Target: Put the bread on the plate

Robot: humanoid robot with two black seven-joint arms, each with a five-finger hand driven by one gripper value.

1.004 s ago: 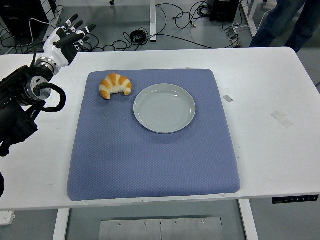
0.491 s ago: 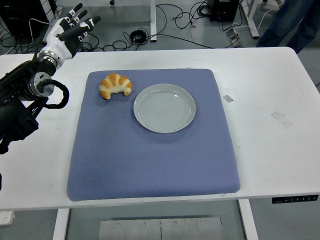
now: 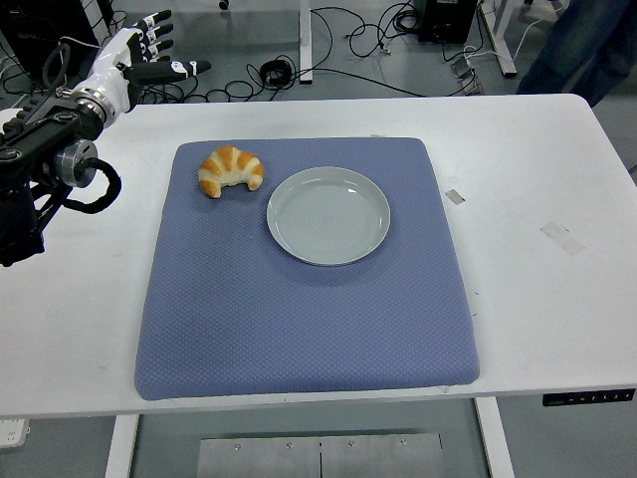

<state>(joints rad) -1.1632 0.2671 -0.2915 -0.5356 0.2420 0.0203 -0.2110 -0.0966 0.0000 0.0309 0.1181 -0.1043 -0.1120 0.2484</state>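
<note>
A golden croissant (image 3: 230,170) lies on the blue mat (image 3: 299,309), near its far left corner. Just right of it sits an empty pale grey plate (image 3: 327,215), a small gap between them. My left hand (image 3: 139,57) is raised at the far left, above the table's back edge, with black, white-banded fingers spread and holding nothing. It is well up and left of the croissant. The black left arm (image 3: 45,164) comes in over the table's left side. The right arm is out of view.
The white table (image 3: 537,289) carries two small tape strips (image 3: 560,235) on its right part. Cables lie on the floor beyond the far edge. A person's legs (image 3: 577,45) stand at the top right.
My left hand has turned nearly in place, and its fingers now point right. Croissant and plate have not moved.
</note>
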